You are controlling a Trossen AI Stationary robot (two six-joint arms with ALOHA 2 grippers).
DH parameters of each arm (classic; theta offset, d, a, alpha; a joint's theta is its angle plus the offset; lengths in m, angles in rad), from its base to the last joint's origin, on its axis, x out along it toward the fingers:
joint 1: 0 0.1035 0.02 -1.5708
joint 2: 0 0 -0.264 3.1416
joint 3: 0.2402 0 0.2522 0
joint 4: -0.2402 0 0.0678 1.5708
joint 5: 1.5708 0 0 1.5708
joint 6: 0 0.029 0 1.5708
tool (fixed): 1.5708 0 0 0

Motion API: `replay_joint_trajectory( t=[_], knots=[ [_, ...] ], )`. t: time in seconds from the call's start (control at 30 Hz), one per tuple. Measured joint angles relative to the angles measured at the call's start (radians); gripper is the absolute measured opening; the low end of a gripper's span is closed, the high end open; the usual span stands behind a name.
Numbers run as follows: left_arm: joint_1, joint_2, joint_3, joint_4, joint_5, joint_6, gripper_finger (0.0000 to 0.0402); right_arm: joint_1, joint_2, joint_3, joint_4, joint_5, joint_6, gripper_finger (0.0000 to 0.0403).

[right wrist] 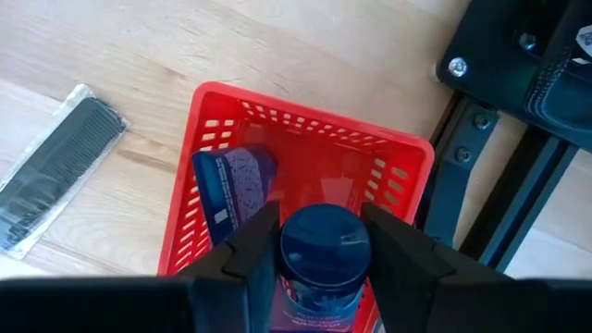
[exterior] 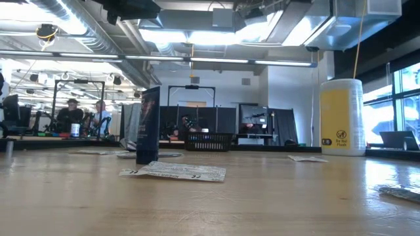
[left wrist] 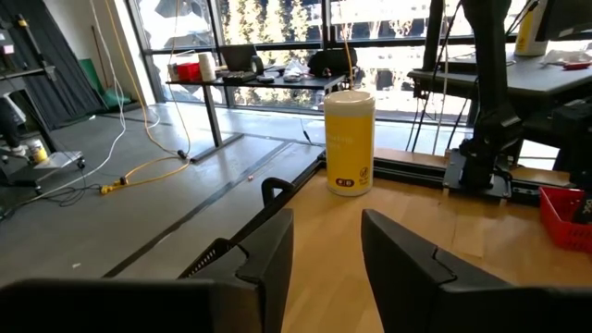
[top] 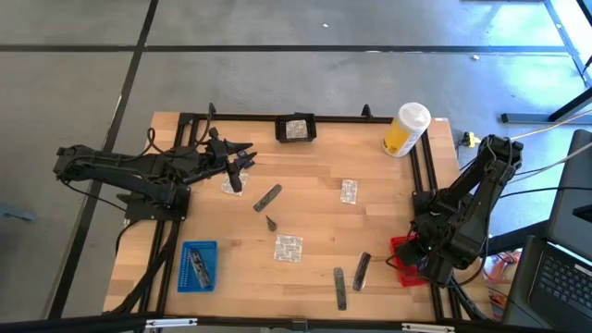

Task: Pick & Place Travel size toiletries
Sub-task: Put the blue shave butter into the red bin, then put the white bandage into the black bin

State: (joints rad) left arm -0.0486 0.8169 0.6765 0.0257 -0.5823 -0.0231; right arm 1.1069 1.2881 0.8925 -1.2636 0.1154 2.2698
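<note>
My right gripper (right wrist: 322, 222) points down over the red tray (right wrist: 407, 176) at the table's near right, shut on a dark blue tube (right wrist: 324, 277). A second dark tube (right wrist: 233, 180) lies inside that tray. Loose toiletries lie on the table: foil sachets (top: 289, 248) (top: 349, 191), grey sticks (top: 267, 197) (top: 340, 287) and a small dark tube (top: 271, 223) that stands upright in the low view (exterior: 147, 124). My left gripper (top: 248, 159) hangs level above the far left of the table, open, with nothing between its fingers (left wrist: 268, 254). My right gripper pinches the dark blue tube between its two fingers, which sit on opposite sides of the tube just below its round upper end (right wrist: 289, 254). The fingers come from above, pointing down along the tube. The tube stands upright in the red tray's opening; its lower end is hidden.
A tall yellow container (top: 407, 129) stands at the far right. A black tray (top: 296, 129) with a sachet sits at the far edge, and a blue tray (top: 198, 265) at the near left. A wrapped comb (right wrist: 55, 171) lies just left of the red tray. Black frame rails (top: 421, 176) border the table.
</note>
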Motion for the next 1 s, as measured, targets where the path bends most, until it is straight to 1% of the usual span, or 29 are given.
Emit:
replay_joint_trajectory(
  t=[0.13, 0.33, 0.43, 0.63, 0.8, 0.93, 1.0],
  knots=[
    [0.0, 0.0, 0.0, 0.0, 0.0, 0.0, 0.0124, 0.0, 0.0, 0.0, 0.0, 0.0, 0.0, 0.0132],
    [0.0, 0.0, 0.0, 0.0, 0.0, 0.0, 0.0123, 0.0, 0.0, 0.0, 0.0, 0.0, 0.0, 0.0167],
    [0.0, 0.0, 0.0, 0.0, 0.0, 0.0, 0.0123, 0.0, 0.0, -0.005, 0.005, 0.0, 0.0, 0.0168],
    [0.0, 0.0, 0.0, 0.0, 0.0, 0.0, 0.0124, 0.0, 0.001, -0.039, 0.04, 0.014, -0.004, 0.0142],
    [0.0, 0.0, 0.0, 0.0, 0.0, 0.0, 0.0124, 0.014, 0.001, -0.021, -0.029, 0.045, -0.007, 0.0123],
    [0.0, 0.0, 0.0, 0.0, 0.0, 0.0, 0.0125, 0.014, 0.001, -0.009, -0.08, 0.122, -0.01, 0.0106],
    [0.0, 0.0, 0.0, 0.0, 0.0, 0.0, 0.0123, 0.014, 0.001, -0.008, -0.081, 0.197, -0.025, 0.0096]
  ],
)
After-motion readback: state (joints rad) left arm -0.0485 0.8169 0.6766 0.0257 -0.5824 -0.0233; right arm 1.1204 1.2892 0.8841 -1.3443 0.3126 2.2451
